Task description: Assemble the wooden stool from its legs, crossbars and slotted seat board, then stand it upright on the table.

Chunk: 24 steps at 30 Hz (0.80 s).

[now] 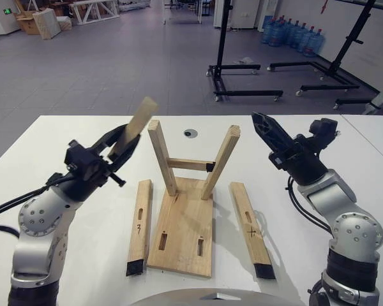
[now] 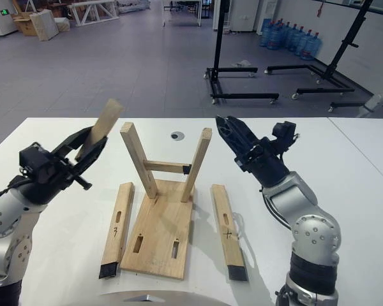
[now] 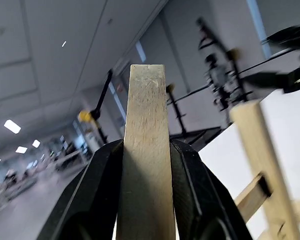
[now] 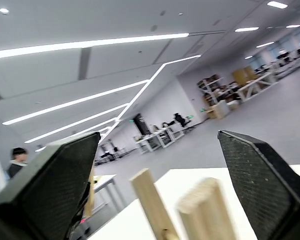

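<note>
Gripping a slat (image 1: 135, 126) near its lower end, the left gripper (image 1: 122, 141) hangs above the left part of the table (image 1: 64, 137). Its fingers pinch the slat's two flat faces. The slat tilts up toward the far edge, its top free in open air, with bare table beneath and to the left. Next, a loose leg (image 1: 140, 226) lies flat just beside the left edge of the board (image 1: 182, 220), black tip toward the near edge. The board lies flat mid-table, its near end close to the table's near edge. Two legs (image 1: 162, 156) stand on its far end, splaying apart upward and joined by a crossbar (image 1: 188, 164); two slots (image 1: 163, 240) nearer the robot are unfilled. A second loose leg (image 1: 249, 229) lies flat right of the board, with a narrow gap between them. Farther right, the right gripper (image 1: 262, 125) hovers above the table, apart from the standing legs, fingers spread wide and holding nothing.
</note>
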{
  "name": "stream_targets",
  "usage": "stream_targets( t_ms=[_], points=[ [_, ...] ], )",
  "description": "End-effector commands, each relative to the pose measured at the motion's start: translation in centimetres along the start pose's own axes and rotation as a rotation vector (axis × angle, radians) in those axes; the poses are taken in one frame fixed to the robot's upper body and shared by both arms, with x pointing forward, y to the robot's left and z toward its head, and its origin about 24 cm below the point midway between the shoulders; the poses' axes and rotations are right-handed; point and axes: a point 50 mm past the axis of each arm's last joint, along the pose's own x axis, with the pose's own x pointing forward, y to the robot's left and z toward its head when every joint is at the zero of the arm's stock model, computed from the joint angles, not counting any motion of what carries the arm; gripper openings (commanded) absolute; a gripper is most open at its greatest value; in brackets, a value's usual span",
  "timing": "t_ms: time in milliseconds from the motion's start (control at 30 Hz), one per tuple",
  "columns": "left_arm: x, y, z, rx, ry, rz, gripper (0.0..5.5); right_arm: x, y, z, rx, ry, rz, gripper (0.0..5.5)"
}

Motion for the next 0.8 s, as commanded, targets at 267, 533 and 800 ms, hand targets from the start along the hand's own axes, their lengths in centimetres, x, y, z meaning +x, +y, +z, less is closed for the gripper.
stream_targets(
  t_ms=[267,533,800],
  points=[
    [1.4,-3.8,-2.3,-0.195,0.030,-0.260,1.28,2.1,1.4,-3.5,0.160,0.141,0.205,4.34],
    [2.5,-4.5,-3.4,-0.130,0.033,-0.294,1.28,5.2,0.9,-7.5,0.267,0.189,0.177,4.15],
    [2.7,-4.0,-4.2,-0.091,0.061,-0.217,1.28,5.2,0.9,-7.8,0.290,0.163,0.166,2.77]
  ],
)
